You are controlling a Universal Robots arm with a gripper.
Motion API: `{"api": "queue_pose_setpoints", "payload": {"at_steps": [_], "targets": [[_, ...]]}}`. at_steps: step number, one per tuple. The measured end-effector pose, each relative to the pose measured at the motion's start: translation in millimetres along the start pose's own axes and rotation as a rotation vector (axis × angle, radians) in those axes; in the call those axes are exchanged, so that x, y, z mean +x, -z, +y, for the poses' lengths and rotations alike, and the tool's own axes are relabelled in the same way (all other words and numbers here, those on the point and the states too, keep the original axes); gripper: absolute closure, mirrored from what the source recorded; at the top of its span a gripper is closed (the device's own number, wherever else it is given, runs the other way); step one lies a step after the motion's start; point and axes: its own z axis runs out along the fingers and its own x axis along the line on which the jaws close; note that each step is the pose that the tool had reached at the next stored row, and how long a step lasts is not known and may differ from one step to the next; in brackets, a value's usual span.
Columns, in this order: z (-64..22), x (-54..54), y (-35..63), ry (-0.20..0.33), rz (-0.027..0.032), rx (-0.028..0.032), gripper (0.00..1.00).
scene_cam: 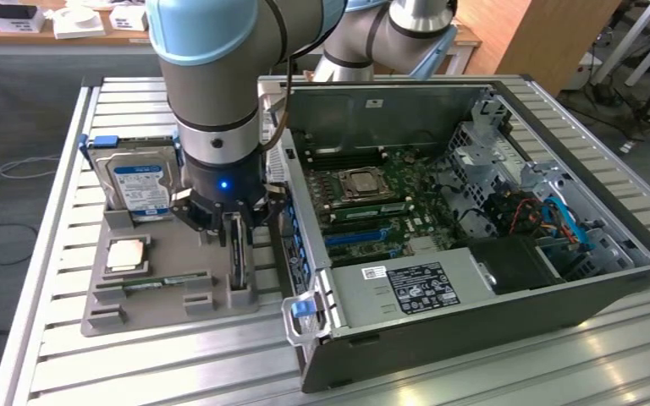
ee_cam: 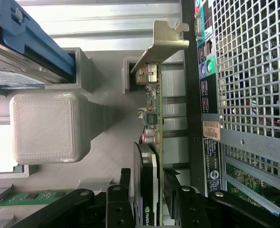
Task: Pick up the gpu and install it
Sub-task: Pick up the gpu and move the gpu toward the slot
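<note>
Exterior view showed the gripper (scene_cam: 234, 222) hanging low over the grey holder tray (scene_cam: 133, 317), right above the gpu (scene_cam: 238, 264). The card stood on edge in a slot at the tray's side nearest the open computer case (scene_cam: 472, 326), and a hard drive (scene_cam: 139, 182) stood upright toward the exterior view's left. In the wrist view the fingers (ee_cam: 117, 202) were partly open and straddled the card without gripping it, its silver bracket (ee_cam: 161, 45) at the far end.
</note>
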Motion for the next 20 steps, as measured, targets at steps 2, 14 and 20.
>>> {"api": "queue_pose_setpoints", "payload": {"at_steps": [2, 14, 20], "targets": [[0.0, 0.0, 0.0, 0.0, 0.0, 0.0, 0.58], [0.0, 0.0, 0.0, 0.0, 0.0001, 0.0001, 0.67], [0.0, 0.0, 0.0, 0.0, 0.0001, 0.0001, 0.67]]}}
